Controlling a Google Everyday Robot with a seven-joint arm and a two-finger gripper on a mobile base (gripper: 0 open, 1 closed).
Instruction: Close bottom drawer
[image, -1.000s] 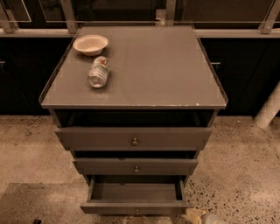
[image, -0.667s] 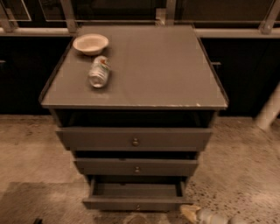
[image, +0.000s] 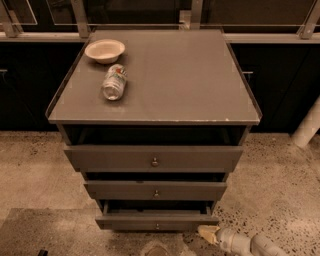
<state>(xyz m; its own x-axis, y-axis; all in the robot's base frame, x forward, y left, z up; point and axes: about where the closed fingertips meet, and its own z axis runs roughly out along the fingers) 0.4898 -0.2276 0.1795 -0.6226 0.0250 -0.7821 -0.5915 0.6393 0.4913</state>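
My pincer (image: 209, 233) sits low by the floor (image: 280, 185), under the desk's (image: 175, 85) front-right corner; can't tell how wide it is. The bottom drawer (image: 157, 221) sticks out a bit just left of it, front running left-right, so I'd push straight back.

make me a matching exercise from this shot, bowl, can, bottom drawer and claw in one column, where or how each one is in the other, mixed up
Column one
1. bowl
2. can
3. bottom drawer
4. claw

Column two
a. lying on its side on the cabinet top
b. low over the floor, by the bottom drawer's right front corner
c. upright near the back left corner of the cabinet top
d. pulled out a little, not yet shut

Pairs: 1-c, 2-a, 3-d, 4-b
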